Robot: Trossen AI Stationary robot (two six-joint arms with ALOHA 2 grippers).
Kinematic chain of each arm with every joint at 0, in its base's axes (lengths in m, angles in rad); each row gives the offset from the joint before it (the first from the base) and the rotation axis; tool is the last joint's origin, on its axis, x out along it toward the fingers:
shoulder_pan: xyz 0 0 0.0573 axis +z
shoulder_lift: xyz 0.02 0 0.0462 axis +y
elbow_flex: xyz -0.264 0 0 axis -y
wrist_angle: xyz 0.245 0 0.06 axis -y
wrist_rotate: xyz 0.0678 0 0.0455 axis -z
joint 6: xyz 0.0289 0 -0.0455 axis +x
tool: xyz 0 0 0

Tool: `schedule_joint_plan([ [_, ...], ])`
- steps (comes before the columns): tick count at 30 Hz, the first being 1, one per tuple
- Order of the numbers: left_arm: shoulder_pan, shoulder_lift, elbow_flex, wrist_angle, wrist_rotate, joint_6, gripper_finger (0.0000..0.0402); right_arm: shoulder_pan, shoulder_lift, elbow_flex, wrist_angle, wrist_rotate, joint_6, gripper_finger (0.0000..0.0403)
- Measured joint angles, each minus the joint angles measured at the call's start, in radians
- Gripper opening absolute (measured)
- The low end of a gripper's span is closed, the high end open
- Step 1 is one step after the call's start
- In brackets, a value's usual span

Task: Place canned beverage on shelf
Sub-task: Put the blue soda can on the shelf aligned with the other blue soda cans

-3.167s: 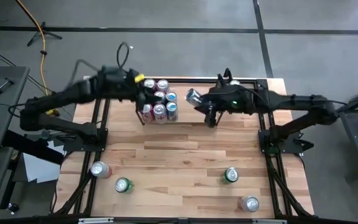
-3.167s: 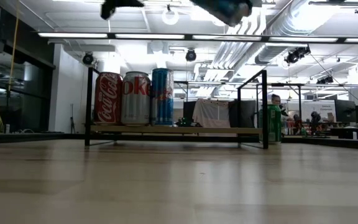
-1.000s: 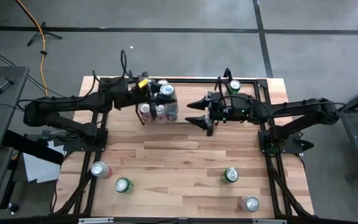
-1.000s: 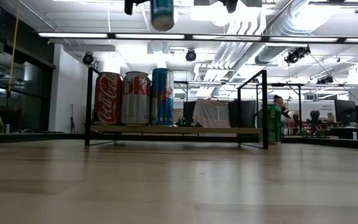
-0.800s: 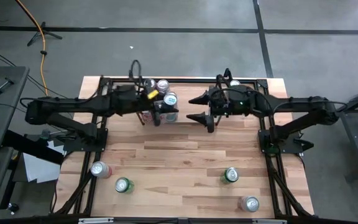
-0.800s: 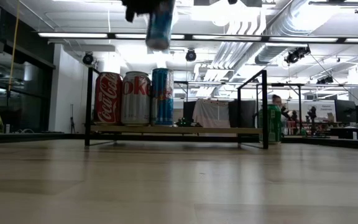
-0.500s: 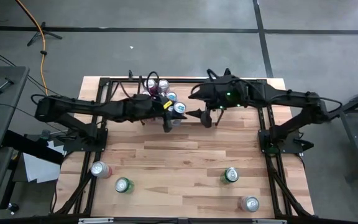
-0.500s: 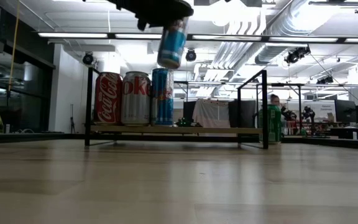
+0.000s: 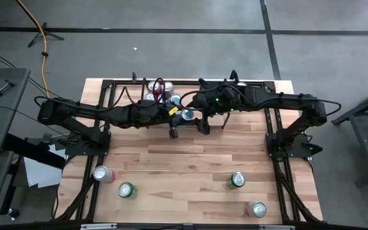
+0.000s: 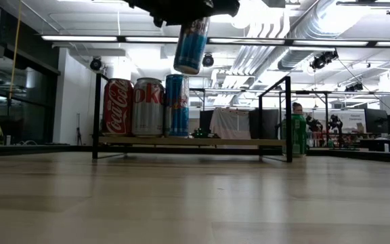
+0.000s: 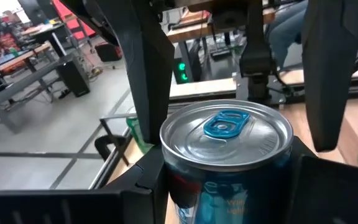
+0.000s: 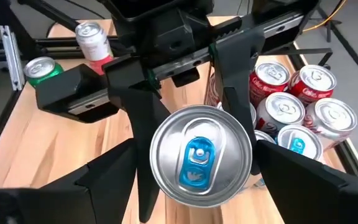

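Observation:
A slim blue can (image 10: 191,45) hangs in the air above the shelf (image 10: 181,142), with my left gripper (image 9: 183,118) shut on it. The can shows upright, lid up, in the left wrist view (image 11: 229,149) and the right wrist view (image 12: 197,155). My right gripper (image 9: 195,114) is open. Its fingers (image 11: 148,68) stand on either side of the can's top, coming from the table's right, and touch nothing. On the shelf's wood base a red can (image 10: 118,107), a silver can (image 10: 147,107) and a blue can (image 10: 176,105) stand on their bottoms. My left gripper pinches the can's side wall (image 11: 179,186) just under the lid rim between its two fingers. The fingers come about level from the table's left and lie across the can. The can is lifted clear, slightly tilted, its lower end (image 10: 187,68) hanging below the fingers.
Loose cans lie on the near half of the table: a red-and-silver one (image 9: 101,173), two green ones (image 9: 126,190) (image 9: 237,179) and a silver one (image 9: 257,208). A green can (image 10: 293,135) stands right of the shelf. A black frame (image 9: 104,108) edges the table.
My left gripper has taken the blue can from my right gripper and carried it down and toward the table's right and near edges, rolling so the can stands nearly upright. My right gripper has let go of the can, moved toward the left to it and tipped downward.

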Motion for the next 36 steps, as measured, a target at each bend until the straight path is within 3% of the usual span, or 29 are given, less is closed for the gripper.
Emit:
schedule_joint_plan([
  [8,0.0,0.0,-0.002,-0.013,-0.017,-0.001,0.0113,0.0,0.019,0.001,0.011,0.034,-0.005,0.0298],
  [12,0.0,0.0,-0.002,-0.012,-0.011,0.005,0.0113,0.002,0.019,0.001,0.004,0.059,-0.009,0.0245],
  [14,0.0,0.0,-0.002,-0.009,-0.01,0.005,0.0133,0.002,0.019,0.001,0.003,0.06,-0.014,0.0216],
  [18,0.0,0.0,-0.002,-0.009,-0.007,0.005,0.0202,0.002,0.018,0.001,0.003,0.061,-0.022,0.0214],
  [22,0.0,0.0,-0.002,-0.005,-0.004,0.006,0.0246,0.002,0.018,0.001,-0.001,0.058,-0.023,0.0214],
  [30,0.0,-0.031,0.001,-0.058,0.002,-0.046,0.0262,0.002,0.001,-0.002,-0.013,0.062,-0.024,0.0214],
  [36,-0.001,-0.111,0.007,-0.16,0.116,-0.138,0.0262,-0.012,-0.047,-0.005,-0.086,0.069,-0.027,0.0214],
])
